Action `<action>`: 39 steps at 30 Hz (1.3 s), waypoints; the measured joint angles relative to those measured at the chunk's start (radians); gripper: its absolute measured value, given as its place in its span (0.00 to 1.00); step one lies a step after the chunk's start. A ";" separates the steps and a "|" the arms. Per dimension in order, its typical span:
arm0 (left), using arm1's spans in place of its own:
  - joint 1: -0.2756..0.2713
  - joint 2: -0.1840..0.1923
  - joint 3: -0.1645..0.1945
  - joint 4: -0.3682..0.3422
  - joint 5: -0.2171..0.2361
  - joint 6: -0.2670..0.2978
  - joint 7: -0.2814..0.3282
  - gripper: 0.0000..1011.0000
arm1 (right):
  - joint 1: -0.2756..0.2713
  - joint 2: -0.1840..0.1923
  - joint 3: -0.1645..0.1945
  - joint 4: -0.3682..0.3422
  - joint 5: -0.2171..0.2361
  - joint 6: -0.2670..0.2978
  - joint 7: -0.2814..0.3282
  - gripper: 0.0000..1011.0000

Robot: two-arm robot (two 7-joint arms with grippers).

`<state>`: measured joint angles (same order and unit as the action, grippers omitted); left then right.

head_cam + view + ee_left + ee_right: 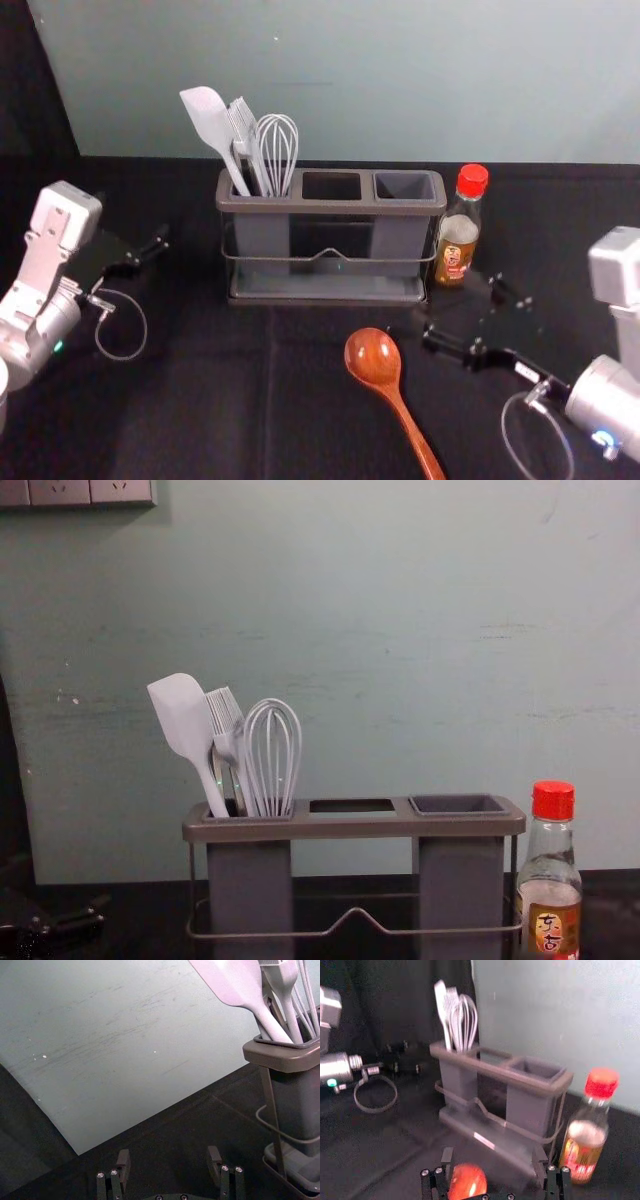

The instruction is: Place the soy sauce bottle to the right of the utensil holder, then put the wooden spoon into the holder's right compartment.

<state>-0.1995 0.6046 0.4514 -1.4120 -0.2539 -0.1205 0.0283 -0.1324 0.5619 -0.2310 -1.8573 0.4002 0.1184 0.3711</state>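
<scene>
Bottle (457,240) stands beside holder (330,208), right claw (462,308) near spoon (374,357) (left claw (134,216) farther left).

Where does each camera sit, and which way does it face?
Head: high, forward and down at holder, spoon, bottle; both arms show.
Left wrist: toward wall, holder; open left tool shows.
Right wrist: toward holder, bottle; open right tool shows.
Chest: low, forward at holder; left tool at edge.
Head and chest share holder and bottle.

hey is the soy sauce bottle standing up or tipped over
Upright: the soy sauce bottle stands just right of the utensil holder, with its red cap at the top.
</scene>
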 joint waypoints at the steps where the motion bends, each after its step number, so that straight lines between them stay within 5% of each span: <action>1: 0.000 0.000 0.000 0.000 0.000 0.000 0.000 0.99 | 0.002 0.002 -0.004 -0.007 0.001 0.031 -0.006 0.99; 4: 0.000 0.000 0.000 0.000 0.000 0.000 0.000 0.99 | 0.021 0.016 -0.025 -0.044 0.023 0.209 -0.030 0.99; 5: 0.000 0.000 0.000 0.000 0.000 0.000 0.000 0.99 | 0.021 0.016 -0.025 -0.044 0.023 0.209 -0.030 0.99; 8: 0.000 0.000 0.000 0.000 0.000 0.000 0.000 0.99 | 0.050 0.026 -0.055 -0.073 0.046 0.376 -0.052 0.99; 16: 0.000 0.000 0.000 0.000 0.000 0.000 0.000 0.99 | 0.138 -0.019 -0.135 -0.094 0.033 0.619 -0.134 0.99; 27: 0.000 0.000 0.000 0.000 0.000 0.000 0.000 0.99 | 0.220 -0.143 -0.229 -0.047 -0.085 0.740 -0.264 0.99; 39: 0.000 0.000 0.000 0.000 0.000 0.000 0.000 0.99 | 0.240 -0.249 -0.248 0.028 -0.145 0.750 -0.329 0.99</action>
<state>-0.1996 0.6047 0.4514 -1.4120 -0.2539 -0.1205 0.0283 0.1072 0.3129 -0.4790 -1.8297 0.2555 0.8679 0.0419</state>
